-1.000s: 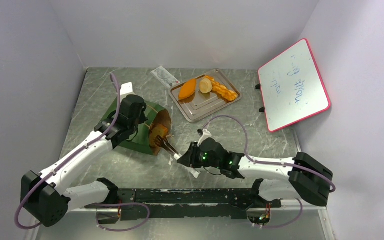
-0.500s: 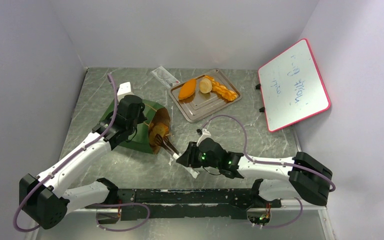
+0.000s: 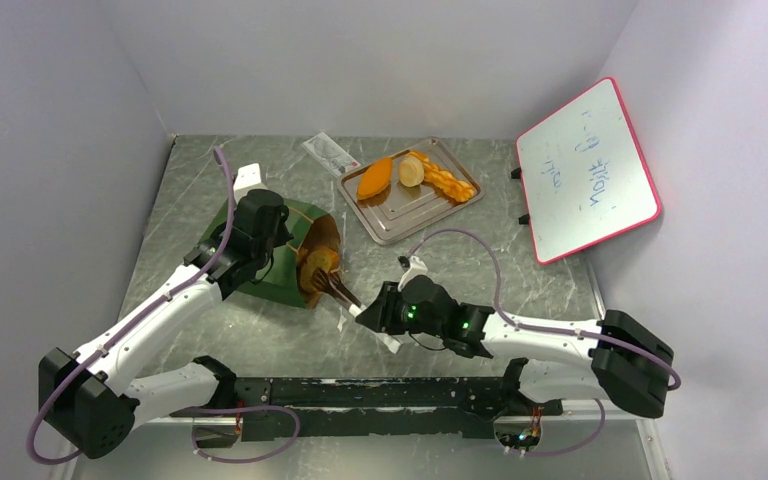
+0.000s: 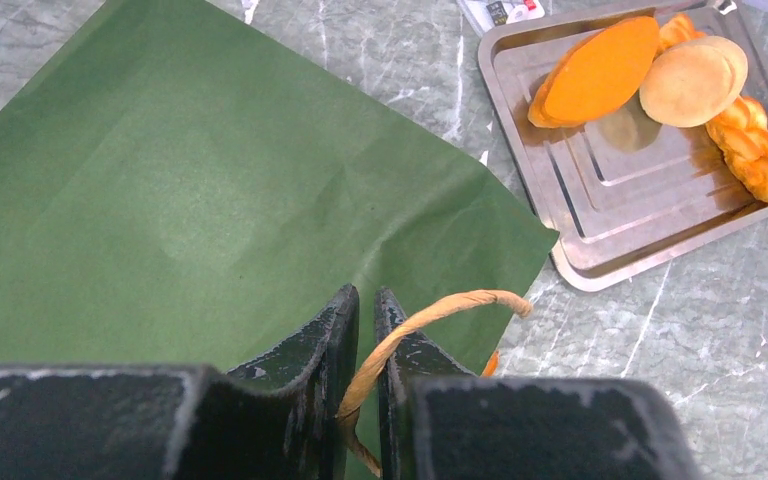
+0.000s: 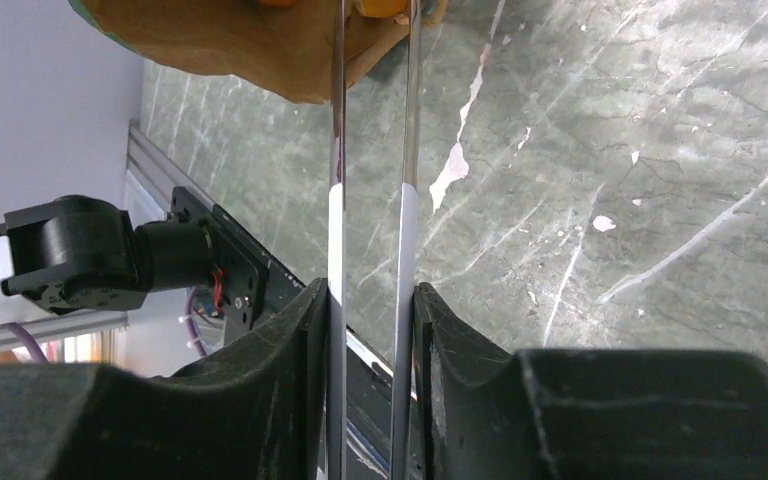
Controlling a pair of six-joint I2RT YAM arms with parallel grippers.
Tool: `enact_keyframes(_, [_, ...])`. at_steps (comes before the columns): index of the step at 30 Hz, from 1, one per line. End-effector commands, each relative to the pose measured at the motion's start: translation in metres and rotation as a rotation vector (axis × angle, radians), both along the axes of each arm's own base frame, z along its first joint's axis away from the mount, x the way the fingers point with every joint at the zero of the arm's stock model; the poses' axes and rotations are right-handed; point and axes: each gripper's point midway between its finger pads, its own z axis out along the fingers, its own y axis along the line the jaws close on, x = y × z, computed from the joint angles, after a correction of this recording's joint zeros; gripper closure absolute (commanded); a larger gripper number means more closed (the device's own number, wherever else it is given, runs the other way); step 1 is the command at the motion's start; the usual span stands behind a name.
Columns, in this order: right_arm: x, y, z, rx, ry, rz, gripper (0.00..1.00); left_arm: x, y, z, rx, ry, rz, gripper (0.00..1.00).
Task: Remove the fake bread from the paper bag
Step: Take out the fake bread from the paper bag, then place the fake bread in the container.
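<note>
Pinched in left gripper (image 4: 365, 300): tan looped handle (image 4: 440, 305) of dark green paper bag (image 4: 180, 200), centre-left. Squeezed in right gripper (image 5: 370, 295): slim metal tongs (image 5: 337, 150), tips at orange toy bread (image 3: 322, 262).

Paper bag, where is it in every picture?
Top external: the paper bag lies left of centre.
Left wrist: its green side fills the left.
Right wrist: a brown edge at top left.
Shared landmark: the grey marbled table.

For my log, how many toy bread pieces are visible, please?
4: orange oval loaf, round bun, braided stick on the metal tray; one golden piece in the green paper bag mouth. More may hide inside.
</note>
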Motion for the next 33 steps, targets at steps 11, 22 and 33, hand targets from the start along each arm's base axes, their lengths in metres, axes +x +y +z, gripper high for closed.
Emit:
enact_keyframes(11, [0.001,-0.002,0.037,0.059,-0.052,-0.040,0.74,0.006,0.000,0.012,-0.036,-0.043,0.010,0.93])
enact_keyframes(22, [0.004,-0.008,0.057,0.077,-0.090,-0.063,0.75,0.006,-0.001,0.010,-0.035,-0.040,0.008,0.93])
enact_keyframes(33, [0.008,-0.017,0.084,0.097,-0.134,-0.094,0.78,0.006,-0.001,0.006,-0.033,-0.033,0.007,0.93])
